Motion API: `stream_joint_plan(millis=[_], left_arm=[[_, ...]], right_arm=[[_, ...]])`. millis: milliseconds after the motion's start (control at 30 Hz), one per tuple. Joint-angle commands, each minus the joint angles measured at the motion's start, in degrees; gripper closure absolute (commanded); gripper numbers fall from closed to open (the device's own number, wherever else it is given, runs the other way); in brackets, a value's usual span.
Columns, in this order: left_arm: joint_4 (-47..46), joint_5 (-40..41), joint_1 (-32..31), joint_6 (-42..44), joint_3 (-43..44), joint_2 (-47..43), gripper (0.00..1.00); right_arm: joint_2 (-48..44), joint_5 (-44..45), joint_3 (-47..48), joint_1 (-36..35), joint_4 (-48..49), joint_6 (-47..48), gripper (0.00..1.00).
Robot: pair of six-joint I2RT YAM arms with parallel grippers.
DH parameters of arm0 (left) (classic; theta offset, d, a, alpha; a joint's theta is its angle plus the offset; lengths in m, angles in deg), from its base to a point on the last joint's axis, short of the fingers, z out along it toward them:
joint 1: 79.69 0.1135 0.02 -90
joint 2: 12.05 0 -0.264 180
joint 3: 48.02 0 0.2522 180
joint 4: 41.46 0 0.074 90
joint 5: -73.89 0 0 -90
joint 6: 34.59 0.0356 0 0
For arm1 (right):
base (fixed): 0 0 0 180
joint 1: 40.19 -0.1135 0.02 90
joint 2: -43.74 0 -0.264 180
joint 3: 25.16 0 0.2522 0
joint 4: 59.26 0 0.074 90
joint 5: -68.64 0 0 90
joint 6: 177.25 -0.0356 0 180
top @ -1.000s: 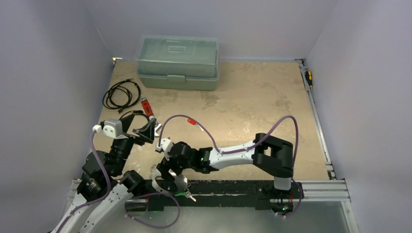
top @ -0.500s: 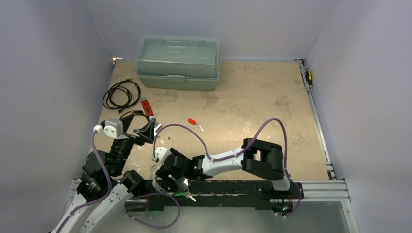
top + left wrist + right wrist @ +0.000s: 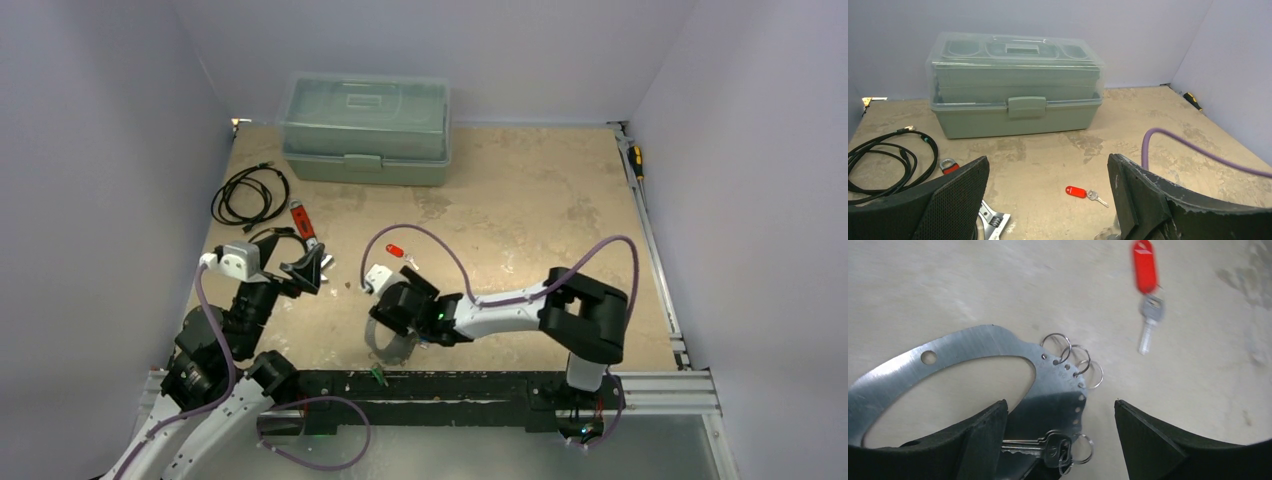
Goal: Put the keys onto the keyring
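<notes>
Your right gripper (image 3: 1059, 405) hangs with its fingers spread wide over the keyring's (image 3: 973, 342) holed end, a silver key (image 3: 1048, 447) lying between them. The red-tagged key (image 3: 1147, 285) lies farther out. Your left gripper (image 3: 1047, 160), near left, stands wide open.

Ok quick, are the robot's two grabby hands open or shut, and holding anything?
Left end effector: open, holding nothing.
Right end effector: open over the flat silver metal keyring, not clamped on it.
</notes>
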Motion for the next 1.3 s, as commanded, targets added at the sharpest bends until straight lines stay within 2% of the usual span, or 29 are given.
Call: stream_joint_plan(millis=[0, 133, 233, 367, 433, 633, 867, 1133, 1267], left_arm=[[-0.8, 0.6, 0.0, 1.3, 1.5, 1.5, 0.12], [-1.1, 0.7, 0.2, 1.3, 1.5, 2.4, 0.12], [-1.2, 0.4, 0.5, 1.3, 1.5, 2.7, 0.12], [-1.2, 0.2, 0.6, 1.2, 1.3, 3.0, 0.12], [-1.2, -0.3, 0.6, 1.2, 1.3, 3.2, 0.12], [-1.1, -0.7, 0.6, 1.3, 1.3, 2.8, 0.12], [-0.8, -0.5, 0.7, 1.3, 1.3, 2.5, 0.12], [-0.5, -0.2, 0.6, 1.3, 1.3, 2.5, 0.12], [-0.6, -0.1, 0.6, 1.5, 1.3, 2.7, 0.12]], right_arm=[[-9.3, -1.1, -2.2, 5.0, -3.1, 3.5, 0.18], [-14.4, -7.5, -1.5, 6.6, 0.9, -2.3, 0.18], [-13.1, -10.9, 0.1, 8.5, 1.6, -11.2, 0.2], [-7.3, -8.1, 5.5, 10.2, -6.0, -23.9, 0.25], [-5.3, -9.4, 6.6, 11.0, -8.9, -27.3, 0.27], [-4.5, -15.0, 3.3, 15.1, -5.3, -29.0, 0.42], [-3.9, -20.3, 1.0, 18.8, -1.3, -26.8, 0.46], [-1.7, -24.5, 0.1, 20.3, 0.6, -26.4, 0.59], [-1.1, -25.2, 0.1, 20.4, 0.6, -26.1, 0.61]])
